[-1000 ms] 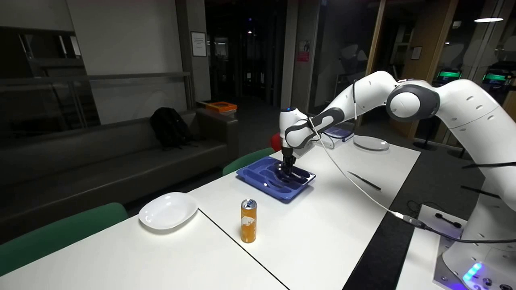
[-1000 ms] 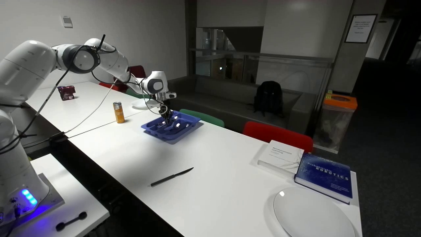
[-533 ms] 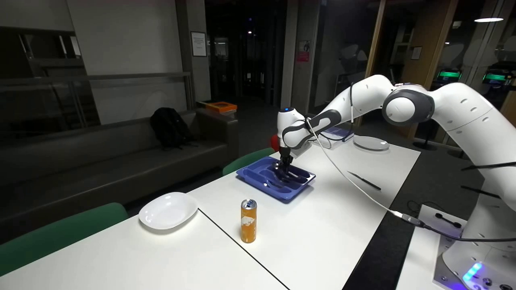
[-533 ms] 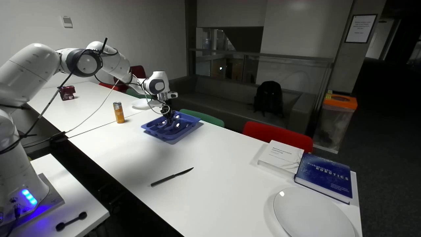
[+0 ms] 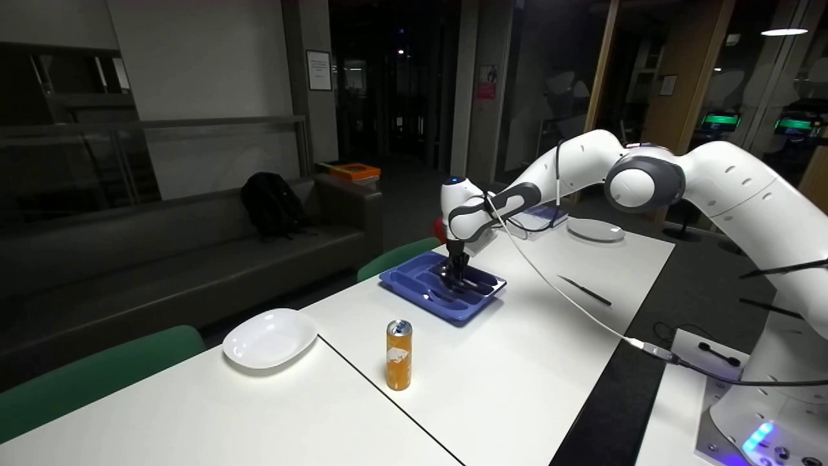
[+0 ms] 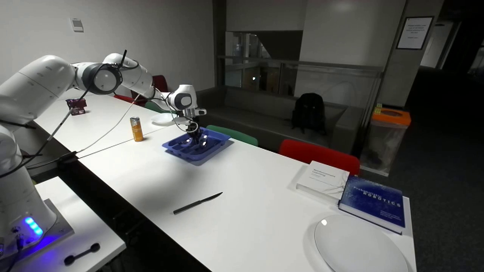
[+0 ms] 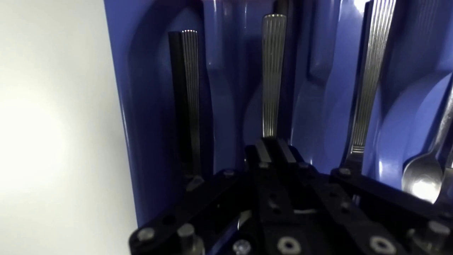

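Down inside the blue cutlery tray (image 5: 420, 302), the gripper (image 7: 274, 150) sits slightly farther from the robot's base than a second ago, and the arm's elbow (image 5: 637, 186) has sunk; the tray has stayed put. Its fingers (image 7: 262, 152) are clenched nearly together; whether a utensil is pinched between them cannot be told. Only the wrist view clearly shows a ridged metal handle (image 7: 273, 71) running right up to them, and a spoon (image 7: 421, 173) farther right. Both exterior views add a black-handled knife (image 6: 197, 203) and an orange drinks can (image 5: 398, 362), outside the tray.
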